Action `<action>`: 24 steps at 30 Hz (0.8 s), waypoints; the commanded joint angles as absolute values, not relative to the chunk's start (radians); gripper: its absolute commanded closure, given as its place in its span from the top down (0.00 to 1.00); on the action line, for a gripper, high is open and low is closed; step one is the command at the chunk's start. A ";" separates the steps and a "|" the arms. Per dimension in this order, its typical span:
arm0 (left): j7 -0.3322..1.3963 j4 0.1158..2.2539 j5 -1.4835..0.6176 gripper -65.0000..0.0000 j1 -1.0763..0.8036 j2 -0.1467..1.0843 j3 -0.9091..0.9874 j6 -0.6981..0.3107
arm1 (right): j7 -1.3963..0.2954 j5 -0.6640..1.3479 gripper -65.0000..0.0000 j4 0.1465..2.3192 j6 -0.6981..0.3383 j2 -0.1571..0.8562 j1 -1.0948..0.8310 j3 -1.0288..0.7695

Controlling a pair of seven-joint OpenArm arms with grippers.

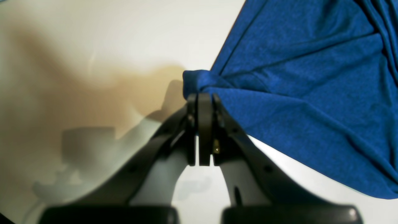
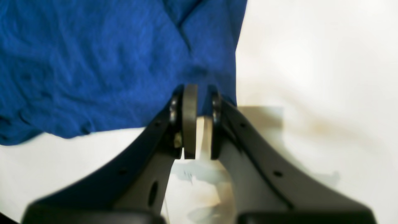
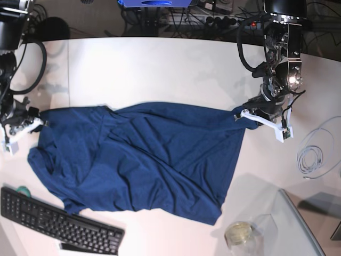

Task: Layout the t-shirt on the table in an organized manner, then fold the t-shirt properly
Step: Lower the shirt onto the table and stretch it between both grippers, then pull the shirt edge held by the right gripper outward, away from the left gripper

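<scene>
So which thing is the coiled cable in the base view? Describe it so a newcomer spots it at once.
Start at the white table and go to the side past the left gripper, which pinches the t-shirt. The cable lies there: thin, pale, looped, unlike the flat black keyboard.

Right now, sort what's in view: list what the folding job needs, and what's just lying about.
Job:
- t-shirt, spread but wrinkled
- table
- left tool, shut on a shirt corner
- right tool, at the opposite shirt edge; grip unclear

Lying about:
- keyboard, near edge
- coiled cable
- jar
- glass panel
</scene>
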State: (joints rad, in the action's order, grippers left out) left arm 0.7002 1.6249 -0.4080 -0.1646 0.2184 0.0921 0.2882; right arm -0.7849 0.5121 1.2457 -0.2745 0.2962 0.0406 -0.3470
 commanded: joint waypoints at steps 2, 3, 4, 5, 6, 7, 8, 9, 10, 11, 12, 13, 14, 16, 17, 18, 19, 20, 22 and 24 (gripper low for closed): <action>0.682 1.641 -0.404 0.00 -0.154 0.225 0.097 0.286 | -0.768 0.519 0.11 1.214 -0.271 0.314 0.082 -0.352; 0.682 1.641 -0.404 0.00 -0.154 0.225 0.097 0.286 | -0.768 0.519 0.15 1.190 -0.271 0.314 0.094 -0.352; 0.682 1.641 -0.404 0.00 -0.156 0.226 0.097 0.286 | -0.766 0.519 0.22 1.171 -0.271 0.314 0.105 -0.352; 0.682 1.641 -0.404 0.00 -0.156 0.226 0.097 0.286 | -0.763 0.519 0.31 1.152 -0.271 0.314 0.117 -0.352; 0.682 1.641 -0.404 0.00 -0.156 0.225 0.097 0.286 | -0.740 0.519 0.41 1.130 -0.271 0.314 0.125 -0.352; 0.682 1.641 -0.404 0.00 -0.159 0.225 0.097 0.286 | -0.702 0.519 0.50 1.110 -0.271 0.314 0.128 -0.352; 0.682 1.641 -0.404 0.00 -0.165 0.225 0.097 0.286 | -0.654 0.519 0.53 1.087 -0.271 0.314 0.128 -0.348; 0.682 1.641 -0.404 0.00 -0.168 0.226 0.097 0.286 | -0.610 0.519 0.53 1.061 -0.271 0.314 0.130 -0.344; 0.682 1.641 -0.404 0.00 -0.170 0.226 0.099 0.286 | -0.576 0.519 0.53 1.035 -0.271 0.314 0.131 -0.343; 0.682 1.641 -0.404 0.00 -0.171 0.228 0.099 0.286 | -0.553 0.519 0.53 1.007 -0.271 0.314 0.136 -0.341; 0.682 1.641 -0.404 0.00 -0.171 0.228 0.099 0.286 | -0.542 0.519 0.53 0.984 -0.271 0.314 0.147 -0.341; 0.682 1.641 -0.404 0.00 -0.171 0.228 0.099 0.286 | -0.542 0.518 0.53 0.958 -0.271 0.315 0.159 -0.341; 0.682 1.641 -0.404 0.00 -0.171 0.229 0.099 0.286 | -0.541 0.518 0.53 0.924 -0.271 0.317 0.170 -0.341; 0.682 1.641 -0.404 0.00 -0.171 0.229 0.099 0.286 | -0.539 0.518 0.53 0.878 -0.271 0.318 0.188 -0.340; 0.682 1.641 -0.404 0.00 -0.171 0.229 0.099 0.286 | -0.538 0.518 0.53 0.862 -0.271 0.318 0.196 -0.340; 0.682 1.641 -0.404 0.00 -0.171 0.229 0.099 0.286 | -0.538 0.518 0.52 0.854 -0.271 0.318 0.196 -0.340; 0.682 1.641 -0.404 0.00 -0.171 0.229 0.099 0.286 | -0.538 0.518 0.46 0.854 -0.272 0.318 0.196 -0.340; 0.682 1.641 -0.404 0.00 -0.171 0.228 0.099 0.286 | -0.539 0.518 0.34 0.854 -0.272 0.317 0.194 -0.340; 0.682 1.641 -0.404 0.00 -0.171 0.226 0.099 0.286 | -0.549 0.518 0.03 0.854 -0.274 0.317 0.188 -0.340; 0.682 1.641 -0.404 0.00 -0.171 0.225 0.099 0.288 | -0.595 0.519 0.00 0.874 -0.275 0.317 0.166 -0.344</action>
